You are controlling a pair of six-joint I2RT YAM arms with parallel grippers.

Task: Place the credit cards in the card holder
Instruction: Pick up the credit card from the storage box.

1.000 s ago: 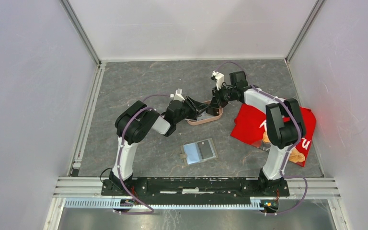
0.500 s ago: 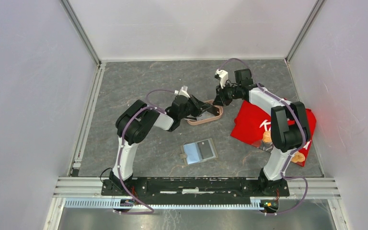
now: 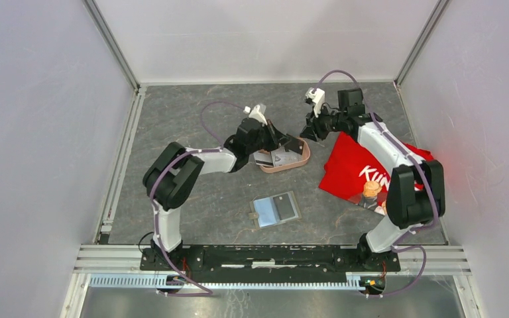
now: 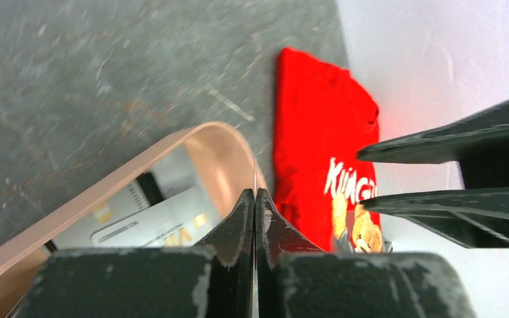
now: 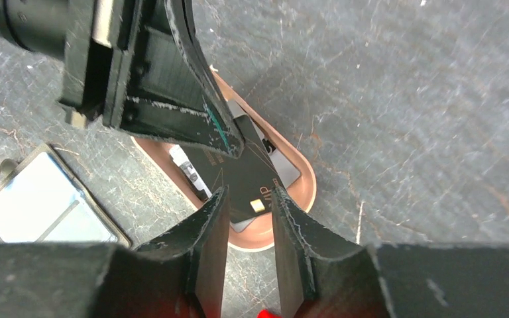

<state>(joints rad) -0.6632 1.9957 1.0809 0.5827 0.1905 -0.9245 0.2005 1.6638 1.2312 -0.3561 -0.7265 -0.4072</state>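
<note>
Over the pink tray [image 3: 296, 163], my left gripper [image 3: 285, 144] is shut on the edge of a dark credit card [image 5: 246, 177]. The left wrist view shows that card only as a thin line [image 4: 255, 173] between the closed fingers [image 4: 242, 212]. A silvery-grey card [image 4: 152, 222] lies in the tray below it. My right gripper [image 5: 248, 192] hovers just right of the tray, jaws apart with nothing between them. The card holder [image 3: 276, 209] lies unfolded on the table nearer the arm bases, and it also appears in the right wrist view [image 5: 36, 202].
A red T-shirt [image 3: 361, 169] lies right of the tray, under the right arm. White walls enclose the grey table on three sides. The two grippers are close together above the tray [image 5: 285, 218].
The left gripper has risen a little over the tray and closed on the card. The right gripper has opened and drawn back to the right, away from the tray.
</note>
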